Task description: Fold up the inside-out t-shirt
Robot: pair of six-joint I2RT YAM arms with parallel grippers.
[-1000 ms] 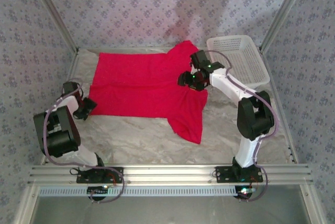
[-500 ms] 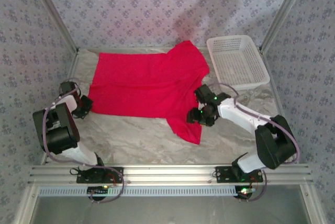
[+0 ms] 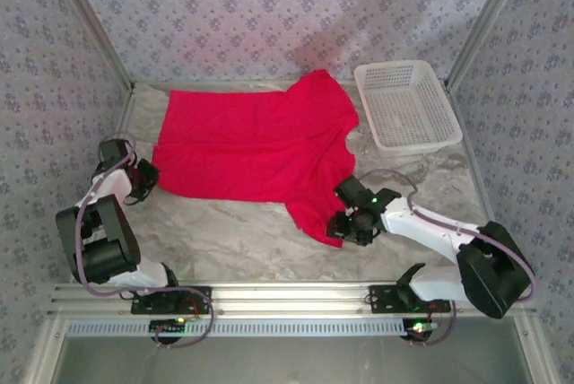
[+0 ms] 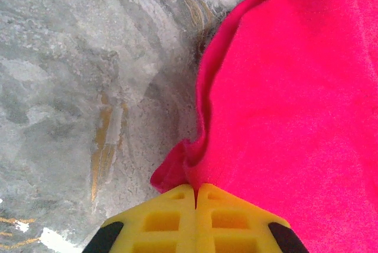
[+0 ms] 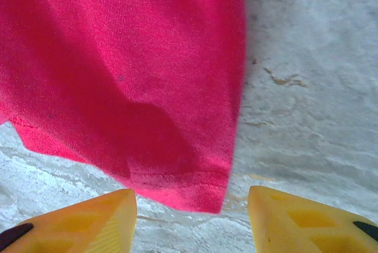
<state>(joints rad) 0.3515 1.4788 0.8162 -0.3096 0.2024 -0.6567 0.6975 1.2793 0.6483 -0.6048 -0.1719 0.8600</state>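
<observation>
The red t-shirt [image 3: 256, 146] lies spread lengthwise left to right across mid-frame, my left claw [image 4: 196, 189] pinched together on what seems its lower-left corner, my right claw [image 5: 192, 203] parted astride the lower-centre sleeve hem [image 5: 201, 187].

The table [image 3: 224, 231] is covered by a grey, marbled sheet. A red t-shirt [image 3: 251, 146] is spread flat across its middle. A white lattice basket [image 3: 408, 106] is set in the far right corner.
</observation>
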